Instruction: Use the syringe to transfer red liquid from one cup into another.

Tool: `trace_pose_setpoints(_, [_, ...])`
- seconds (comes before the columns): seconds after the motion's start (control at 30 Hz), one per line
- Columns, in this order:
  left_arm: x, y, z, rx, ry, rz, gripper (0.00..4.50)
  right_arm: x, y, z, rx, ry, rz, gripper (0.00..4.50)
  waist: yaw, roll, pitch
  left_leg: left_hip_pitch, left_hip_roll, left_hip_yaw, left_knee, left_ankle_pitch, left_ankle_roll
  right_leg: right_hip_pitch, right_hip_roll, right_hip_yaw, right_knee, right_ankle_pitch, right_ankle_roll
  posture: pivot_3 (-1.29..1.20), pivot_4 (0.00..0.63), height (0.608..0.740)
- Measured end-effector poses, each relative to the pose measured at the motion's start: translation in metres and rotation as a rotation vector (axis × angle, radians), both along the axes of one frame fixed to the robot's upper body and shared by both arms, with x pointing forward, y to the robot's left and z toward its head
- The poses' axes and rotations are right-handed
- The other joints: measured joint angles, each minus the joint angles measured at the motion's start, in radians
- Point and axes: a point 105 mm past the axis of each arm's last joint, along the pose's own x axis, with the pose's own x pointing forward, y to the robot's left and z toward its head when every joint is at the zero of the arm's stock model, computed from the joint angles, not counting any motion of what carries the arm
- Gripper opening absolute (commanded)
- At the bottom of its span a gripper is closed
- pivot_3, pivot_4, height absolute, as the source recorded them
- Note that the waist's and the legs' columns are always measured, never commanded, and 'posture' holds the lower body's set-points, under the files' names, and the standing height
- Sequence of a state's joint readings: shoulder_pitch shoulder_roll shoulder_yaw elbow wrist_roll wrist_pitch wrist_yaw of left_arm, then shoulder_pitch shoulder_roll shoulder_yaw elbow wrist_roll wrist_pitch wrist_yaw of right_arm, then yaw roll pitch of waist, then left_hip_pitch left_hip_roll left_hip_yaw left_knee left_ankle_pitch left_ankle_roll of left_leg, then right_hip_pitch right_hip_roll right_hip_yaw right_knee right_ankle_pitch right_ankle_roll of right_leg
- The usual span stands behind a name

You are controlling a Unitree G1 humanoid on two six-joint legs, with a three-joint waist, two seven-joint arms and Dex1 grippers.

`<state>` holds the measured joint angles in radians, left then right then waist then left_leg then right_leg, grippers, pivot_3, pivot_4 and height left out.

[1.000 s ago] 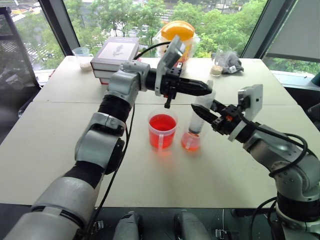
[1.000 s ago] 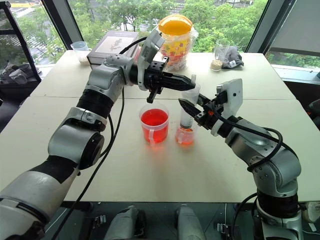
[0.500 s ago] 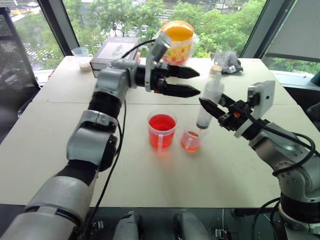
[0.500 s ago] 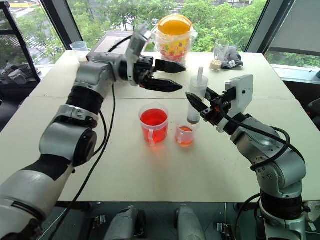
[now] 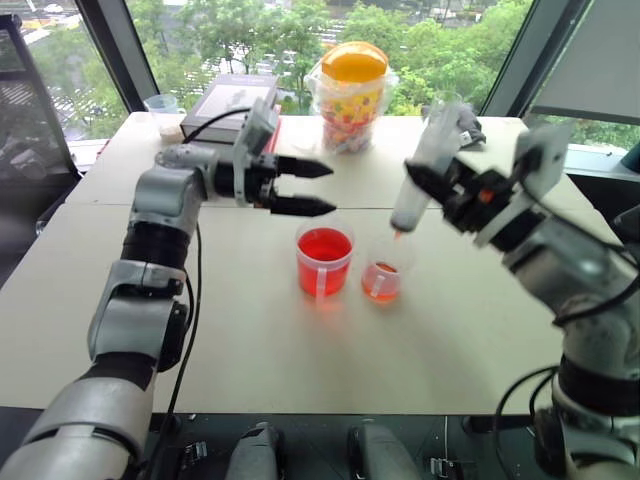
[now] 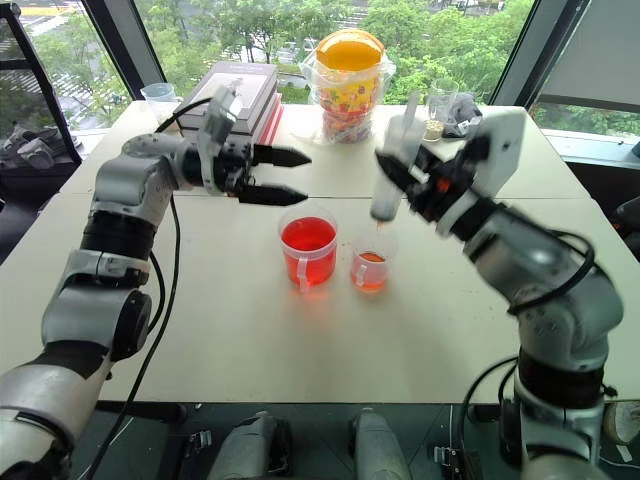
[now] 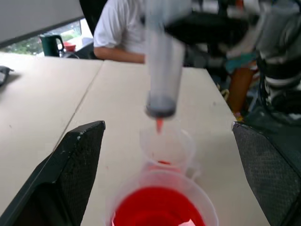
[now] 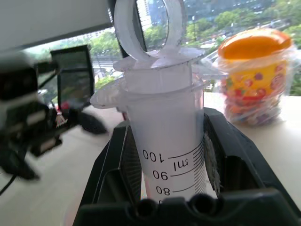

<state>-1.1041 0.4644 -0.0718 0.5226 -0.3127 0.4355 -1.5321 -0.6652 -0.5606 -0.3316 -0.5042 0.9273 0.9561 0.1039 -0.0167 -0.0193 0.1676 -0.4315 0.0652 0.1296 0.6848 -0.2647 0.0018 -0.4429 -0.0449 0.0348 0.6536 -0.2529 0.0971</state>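
On your matte beige table (image 5: 250, 330), right gripper (image 5: 440, 185) clamps the clear ribbed syringe (image 5: 418, 170); left gripper (image 5: 305, 188) gapes at 9 o'clock.

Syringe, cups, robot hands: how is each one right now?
syringe: plunger pushed in, held tilted in the air, tip above the small cup.
tall cup: upright, partly full of deep red liquid.
small cup: upright, a little pale red liquid at the bottom.
left gripper: open, holding nothing.
right gripper: shut on the syringe.
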Motion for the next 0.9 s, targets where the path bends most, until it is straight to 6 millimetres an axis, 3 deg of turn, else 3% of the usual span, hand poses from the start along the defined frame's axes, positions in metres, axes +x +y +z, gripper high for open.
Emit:
trace_pose_setpoints(0.07, [-0.003,0.004,-0.001,0.038,-0.026,-0.007,4.44,0.002,-0.011,0.023,0.012,0.017,-0.034,1.40,0.002,0.000,0.000,0.000,0.001,0.000,-0.001,0.000,0.000,0.000,0.000,0.000,0.001,0.000,0.000,0.00,0.150,0.740])
trace_pose_setpoints(0.17, [-0.005,0.010,0.000,0.071,-0.050,-0.003,4.44,0.007,-0.032,0.038,-0.004,0.132,-0.095,1.40,0.006,0.000,0.000,0.000,0.001,0.000,-0.001,0.000,0.000,0.000,-0.001,-0.001,-0.001,0.000,-0.001,0.00,0.150,0.740])
trace_pose_setpoints(0.33, [-0.007,0.015,-0.005,0.095,-0.052,-0.008,4.44,0.017,-0.070,0.029,-0.029,0.415,-0.225,1.40,0.002,0.000,0.000,0.000,0.000,0.002,-0.001,-0.001,0.002,0.000,-0.002,0.001,-0.003,-0.001,-0.001,0.00,0.150,0.740])
trace_pose_setpoints(0.47, [-0.008,0.014,-0.007,0.110,-0.048,-0.020,4.44,0.023,-0.077,-0.012,-0.160,0.632,-0.270,1.40,-0.002,0.000,0.000,0.000,0.000,0.002,-0.002,-0.001,0.002,-0.001,-0.001,0.001,-0.003,0.000,-0.001,0.00,0.150,0.740])
trace_pose_setpoints(0.57, [-0.009,0.012,-0.008,0.115,-0.048,-0.026,4.44,0.016,-0.093,-0.073,-0.290,0.925,-0.280,1.40,0.001,0.000,0.000,-0.001,0.000,0.002,-0.002,-0.001,0.002,-0.001,-0.001,0.002,-0.004,0.000,-0.001,0.00,0.150,0.740])
trace_pose_setpoints(0.63, [-0.009,0.013,-0.008,0.116,-0.049,-0.024,4.44,0.011,-0.095,-0.102,-0.312,1.057,-0.258,1.40,0.000,0.000,0.000,-0.001,0.000,0.002,-0.001,-0.002,0.003,-0.001,-0.001,0.004,-0.004,0.000,-0.001,0.00,0.150,0.740])
trace_pose_setpoints(0.9, [-0.016,0.009,-0.007,0.119,-0.070,-0.033,4.44,0.017,-0.096,-0.151,-0.293,1.256,-0.260,1.40,-0.003,0.000,0.000,-0.001,0.000,0.002,-0.001,-0.002,0.003,-0.003,0.000,0.005,-0.003,0.000,0.000,0.00,0.150,0.740])
